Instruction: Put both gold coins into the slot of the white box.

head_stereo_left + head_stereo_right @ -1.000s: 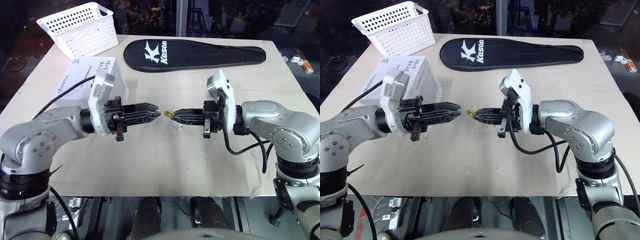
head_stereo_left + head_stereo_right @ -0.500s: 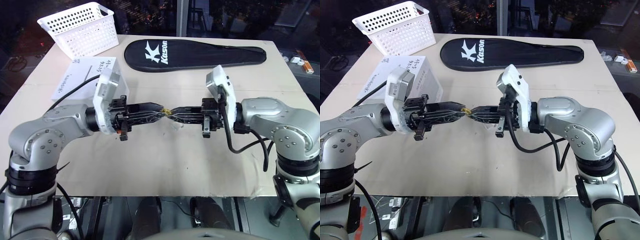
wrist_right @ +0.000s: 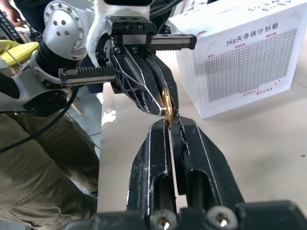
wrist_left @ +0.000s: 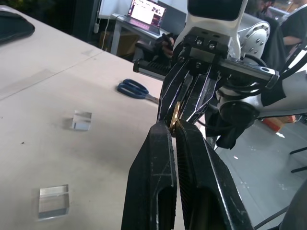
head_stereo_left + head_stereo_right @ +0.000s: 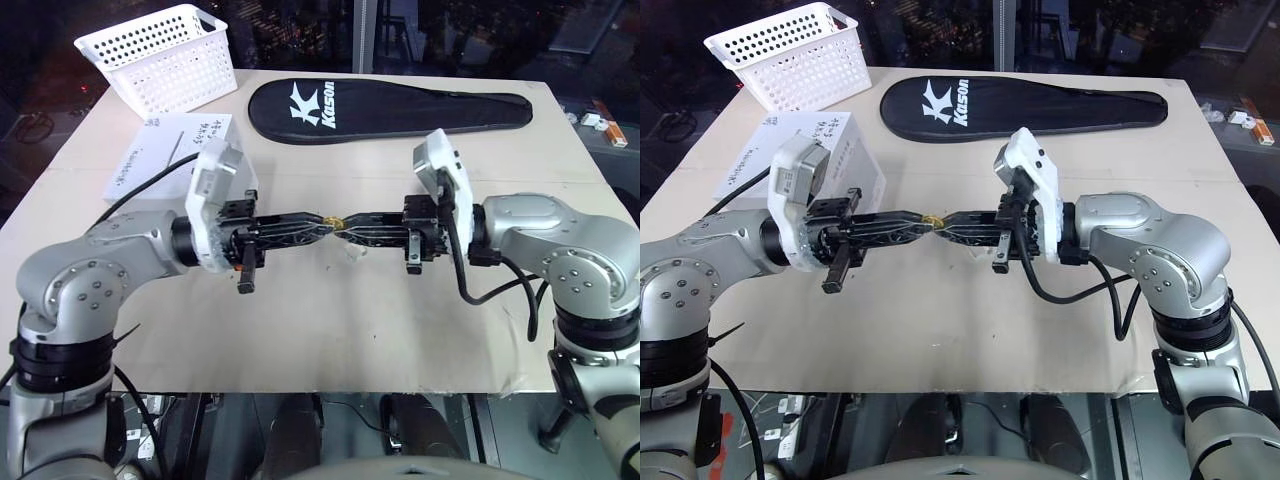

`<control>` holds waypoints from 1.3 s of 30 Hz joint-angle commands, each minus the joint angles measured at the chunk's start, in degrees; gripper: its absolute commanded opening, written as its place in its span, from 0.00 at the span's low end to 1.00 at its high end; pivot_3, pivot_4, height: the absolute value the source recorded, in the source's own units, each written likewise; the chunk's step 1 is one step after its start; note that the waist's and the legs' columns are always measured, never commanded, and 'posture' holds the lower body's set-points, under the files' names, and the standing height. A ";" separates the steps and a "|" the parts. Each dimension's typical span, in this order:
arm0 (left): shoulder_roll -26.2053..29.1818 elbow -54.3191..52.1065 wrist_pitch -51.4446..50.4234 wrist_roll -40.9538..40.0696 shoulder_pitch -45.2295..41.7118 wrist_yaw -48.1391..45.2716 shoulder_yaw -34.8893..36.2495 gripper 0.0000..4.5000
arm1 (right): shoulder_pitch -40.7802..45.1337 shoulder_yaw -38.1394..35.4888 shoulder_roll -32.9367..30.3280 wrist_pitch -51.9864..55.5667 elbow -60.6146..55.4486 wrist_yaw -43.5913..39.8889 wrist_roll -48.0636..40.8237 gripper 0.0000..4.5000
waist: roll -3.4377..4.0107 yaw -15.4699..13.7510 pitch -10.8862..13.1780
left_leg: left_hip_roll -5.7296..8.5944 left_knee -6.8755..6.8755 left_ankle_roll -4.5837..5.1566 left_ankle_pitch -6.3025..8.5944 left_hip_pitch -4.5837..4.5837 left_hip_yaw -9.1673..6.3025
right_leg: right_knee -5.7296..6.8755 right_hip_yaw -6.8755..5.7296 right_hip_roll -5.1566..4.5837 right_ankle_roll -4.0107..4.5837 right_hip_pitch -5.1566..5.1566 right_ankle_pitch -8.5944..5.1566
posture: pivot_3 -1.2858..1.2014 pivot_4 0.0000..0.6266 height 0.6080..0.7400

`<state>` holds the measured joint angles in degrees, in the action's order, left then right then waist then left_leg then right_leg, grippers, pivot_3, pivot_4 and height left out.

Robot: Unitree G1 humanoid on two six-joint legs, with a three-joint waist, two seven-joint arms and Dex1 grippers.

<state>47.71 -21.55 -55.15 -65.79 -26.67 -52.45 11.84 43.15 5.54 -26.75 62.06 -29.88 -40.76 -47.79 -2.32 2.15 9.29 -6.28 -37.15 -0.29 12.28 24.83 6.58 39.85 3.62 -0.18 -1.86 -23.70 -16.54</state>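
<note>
One gold coin hangs above the middle of the table, pinched from both sides. My left gripper points right and is shut on one edge of the coin. My right gripper points left, tip to tip with it, and is shut on the coin's other edge. The white box stands at the left behind my left arm, with handwritten marks on top and a printed grid on its side. I cannot make out its slot.
A white perforated basket sits at the back left and a black racket cover lies across the back. Blue scissors and two small clear cases lie on the table below the grippers.
My left gripper has moved right until its tips met the right gripper's, and it has shut on the coin that the right gripper holds. The right gripper has stayed put.
</note>
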 commanded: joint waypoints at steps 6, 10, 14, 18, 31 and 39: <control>3.28 6.21 -5.34 -12.07 -1.54 12.14 12.82 0.00 | -0.78 -3.78 -2.53 -6.84 -3.14 -2.22 -1.33 0.74 | 0.00 0.14 0.00 | -0.01 0.00 0.01 0.00 0.00 -0.09 | 0.01 -0.01 0.00 -0.01 0.00 0.00 | 0.52 0.24 1.00; 6.56 12.23 -5.98 -13.39 -3.23 20.66 19.04 0.00 | 1.32 -4.03 -3.95 -13.97 -1.51 0.73 6.20 0.99 | 0.00 0.07 0.01 | 0.00 -0.02 0.01 0.00 -0.01 -0.15 | 0.00 -0.02 -0.01 -0.01 0.00 0.00 | 0.52 0.24 1.00; 11.36 14.61 -3.08 -3.05 -3.29 25.71 19.81 0.00 | 4.96 -5.61 -3.05 -15.02 -0.16 1.69 5.34 0.99 | 0.00 0.16 0.02 | 0.00 0.01 -0.02 -0.01 -0.02 -0.05 | 0.01 -0.01 0.00 -0.01 -0.01 0.00 | 0.52 0.24 1.00; 18.00 25.89 -15.10 -0.48 -14.31 32.85 13.45 0.00 | 6.38 -5.07 -5.25 -17.56 -0.11 -1.64 6.55 0.99 | -0.13 -0.47 0.09 | 0.00 0.04 -0.08 -0.05 0.04 -0.08 | -0.04 -0.16 0.00 0.01 -0.02 -0.01 | 0.52 0.24 1.00; 15.97 40.46 -26.14 15.27 -31.58 30.81 0.15 0.00 | 8.95 -5.69 -7.02 -18.31 4.37 -6.64 4.61 0.99 | -0.11 -1.20 0.10 | 0.02 0.01 -0.09 -0.05 0.08 0.02 | -0.02 -0.10 -0.03 0.02 -0.06 -0.01 | 0.52 0.24 1.00; 13.84 40.05 -28.68 23.07 -33.48 32.57 -1.35 0.00 | 9.57 -5.80 -8.36 -17.10 5.04 -6.88 3.72 0.99 | -0.10 -1.31 0.09 | 0.02 -0.03 -0.07 -0.04 0.05 0.02 | 0.03 -0.10 -0.03 0.02 -0.05 -0.01 | 0.52 0.24 1.00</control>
<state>61.38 19.02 -82.40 -45.21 -59.53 -21.06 10.73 51.56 1.61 -34.29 45.02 -23.75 -47.28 -43.28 -2.42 0.84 9.38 -6.26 -37.19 -0.36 12.23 24.87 6.60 39.89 3.53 -0.21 -1.83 -23.75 -16.55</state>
